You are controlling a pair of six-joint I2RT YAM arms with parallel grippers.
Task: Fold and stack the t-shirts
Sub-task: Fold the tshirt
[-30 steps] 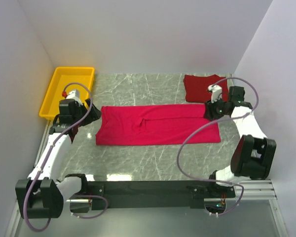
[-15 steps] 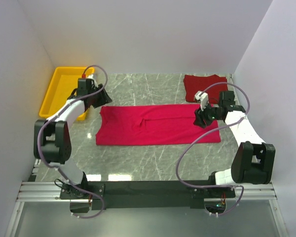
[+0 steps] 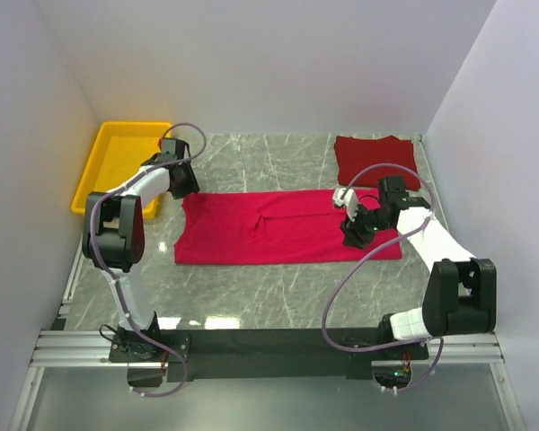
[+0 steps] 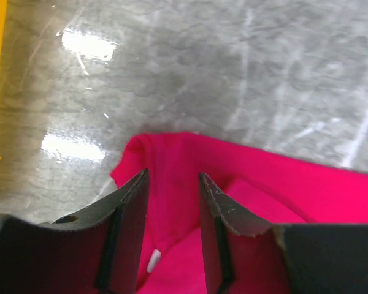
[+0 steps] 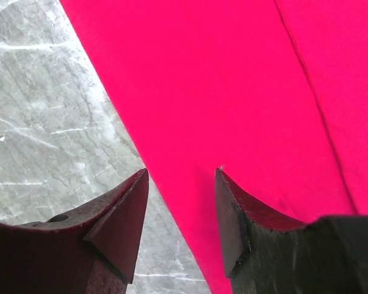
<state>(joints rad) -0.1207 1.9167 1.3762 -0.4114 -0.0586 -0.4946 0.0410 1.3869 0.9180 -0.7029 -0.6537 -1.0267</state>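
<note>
The crimson-pink t-shirt [image 3: 278, 226] lies folded into a long strip across the middle of the table. The darker maroon t-shirt [image 3: 375, 160] lies folded at the back right. My left gripper [image 3: 186, 187] is partly open over the pink shirt's far left corner. In the left wrist view the pink cloth [image 4: 282, 190] and its small white neck label [image 4: 153, 260] show between the partly open gripper [image 4: 172, 184]. My right gripper [image 3: 352, 233] is open, low over the pink shirt's right part. In the right wrist view the gripper [image 5: 181, 177] straddles an edge of the pink shirt [image 5: 233, 92].
A yellow plastic tray [image 3: 117, 166] stands at the back left, close to the left arm. White walls close in the table on three sides. Bare marble table [image 3: 269, 292] lies between the pink shirt and the arm bases.
My left arm has swung from beside the tray to the pink shirt's far left corner. My right gripper has moved left and nearer, away from the maroon shirt.
</note>
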